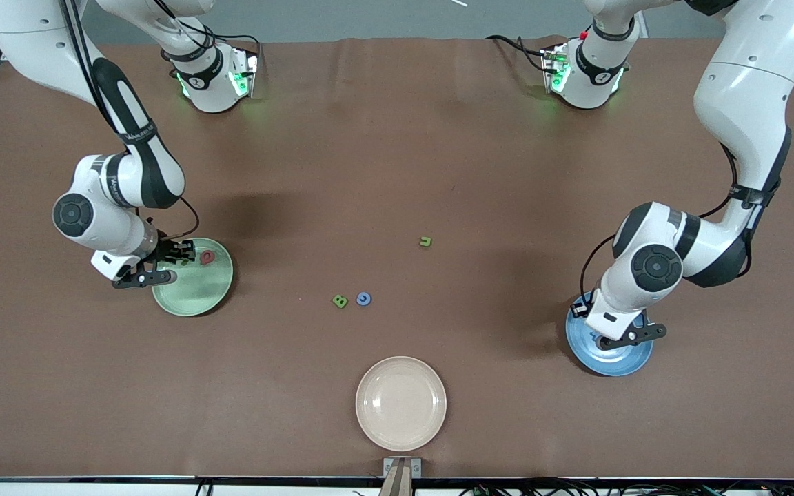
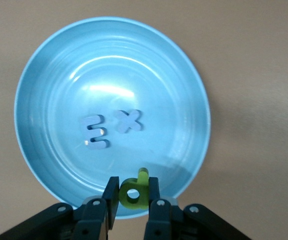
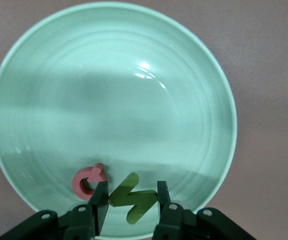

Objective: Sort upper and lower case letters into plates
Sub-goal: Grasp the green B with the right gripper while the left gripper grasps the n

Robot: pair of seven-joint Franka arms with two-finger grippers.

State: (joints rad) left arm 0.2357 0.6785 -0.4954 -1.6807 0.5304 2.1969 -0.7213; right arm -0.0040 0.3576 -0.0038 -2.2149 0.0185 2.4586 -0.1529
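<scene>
My left tool (image 2: 132, 200) pinches a green d (image 2: 135, 190) right over the blue plate (image 2: 49, 70), near the left arm's end of the counter (image 1: 397, 151). My right tool (image 3: 129, 205) pinches a green zigzag letter (image 3: 133, 200) over the green plate (image 3: 114, 75), near the right arm's end. I think both just need to let go straight down.

I count three plates: one mint green plate (image 1: 197, 293), one blue plate (image 1: 611, 358), one beige plate (image 1: 401, 403).

I count eight letters:
- green: four (image 1: 425, 241) (image 1: 340, 301) (image 2: 134, 191) (image 3: 134, 199)
- blue: one (image 1: 364, 298)
- lilac: two (image 2: 95, 132) (image 2: 129, 120)
- red: one (image 3: 88, 181)
</scene>
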